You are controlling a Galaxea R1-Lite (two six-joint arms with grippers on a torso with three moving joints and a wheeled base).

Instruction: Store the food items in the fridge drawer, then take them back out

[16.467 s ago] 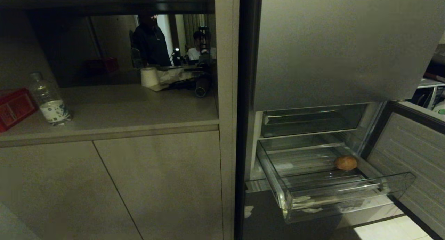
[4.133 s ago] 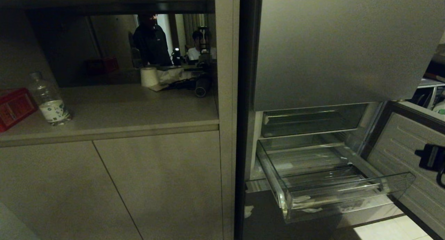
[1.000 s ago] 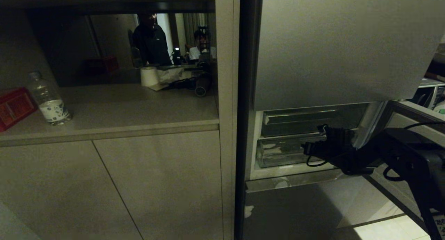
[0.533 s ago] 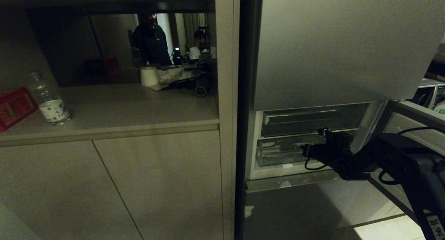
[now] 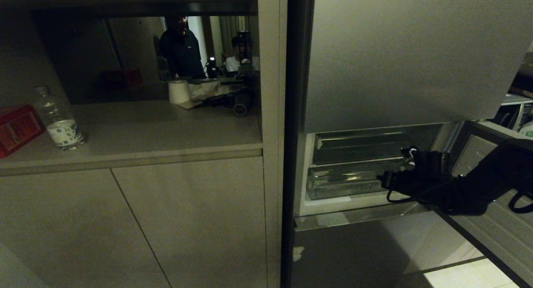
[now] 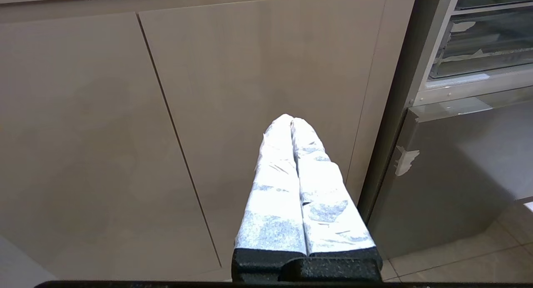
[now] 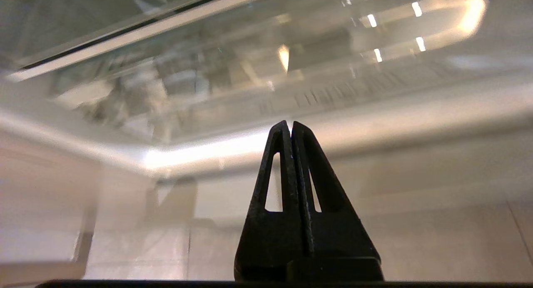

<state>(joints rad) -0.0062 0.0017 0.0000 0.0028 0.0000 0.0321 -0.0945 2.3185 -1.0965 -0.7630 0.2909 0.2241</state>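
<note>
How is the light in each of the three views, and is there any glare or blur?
Head view: dim; the right gripper is a dark shape before the shut fridge drawer. Left wrist view: evenly lit and sharp on the left gripper and cabinet doors. Right wrist view: bright glare spots on the clear drawer front, with a blurred background.

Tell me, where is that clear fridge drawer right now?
In the head view the fridge drawer sits pushed in on the right, under the darker drawer, with the right tool at its front.
</note>
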